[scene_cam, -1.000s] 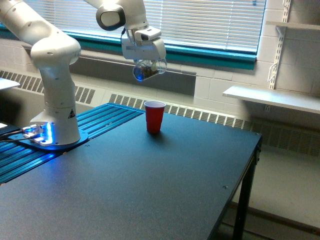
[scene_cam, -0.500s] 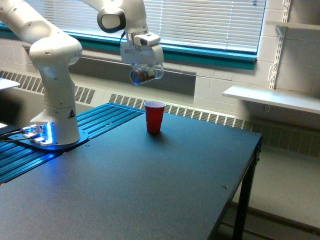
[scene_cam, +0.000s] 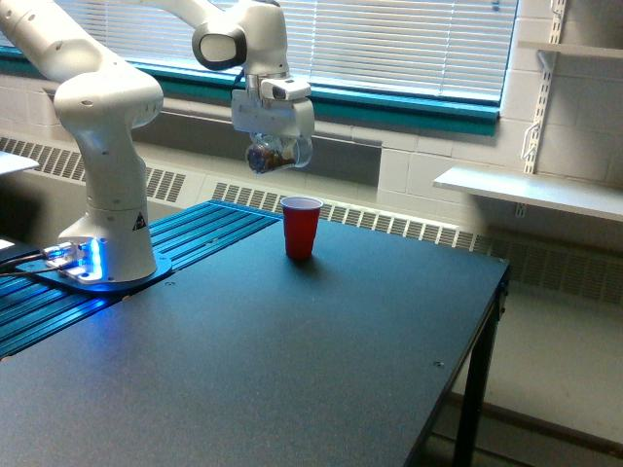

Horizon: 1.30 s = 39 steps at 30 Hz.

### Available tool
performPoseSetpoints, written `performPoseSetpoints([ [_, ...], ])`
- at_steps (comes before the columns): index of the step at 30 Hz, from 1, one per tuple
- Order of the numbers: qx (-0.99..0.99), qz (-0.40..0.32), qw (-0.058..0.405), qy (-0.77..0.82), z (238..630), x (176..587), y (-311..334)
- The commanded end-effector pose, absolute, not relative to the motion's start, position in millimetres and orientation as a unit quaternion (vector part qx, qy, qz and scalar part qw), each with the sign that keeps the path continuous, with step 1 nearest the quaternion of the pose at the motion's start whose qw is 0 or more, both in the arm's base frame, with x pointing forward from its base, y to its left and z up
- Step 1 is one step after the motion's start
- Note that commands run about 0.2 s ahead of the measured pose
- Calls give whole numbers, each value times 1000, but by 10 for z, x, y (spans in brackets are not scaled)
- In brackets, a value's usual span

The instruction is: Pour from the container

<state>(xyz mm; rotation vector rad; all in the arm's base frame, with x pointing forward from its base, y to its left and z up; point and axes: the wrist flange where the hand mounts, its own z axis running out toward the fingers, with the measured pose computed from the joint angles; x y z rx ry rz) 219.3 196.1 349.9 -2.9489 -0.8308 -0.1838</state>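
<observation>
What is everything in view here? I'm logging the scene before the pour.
Small clear plastic container with brown bits: one, see-through, held in the air above and to the exterior view's left of the red cup.
Opaque red plastic cup with white rim: one, red, upright on the table.
Dark flat table: one, black, fills the foreground.
White wall shelves: two, white, at the exterior view's right.
Window blinds: one set, white, behind.
Claw: one, white, shut on the container.
</observation>
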Motion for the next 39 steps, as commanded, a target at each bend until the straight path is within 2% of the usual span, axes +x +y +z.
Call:
performPoseSetpoints([
  [1,-961,-35,23,-272,3313,2173,1843],
  [39,-957,2,-25,-288,3122,2214,2014],
])
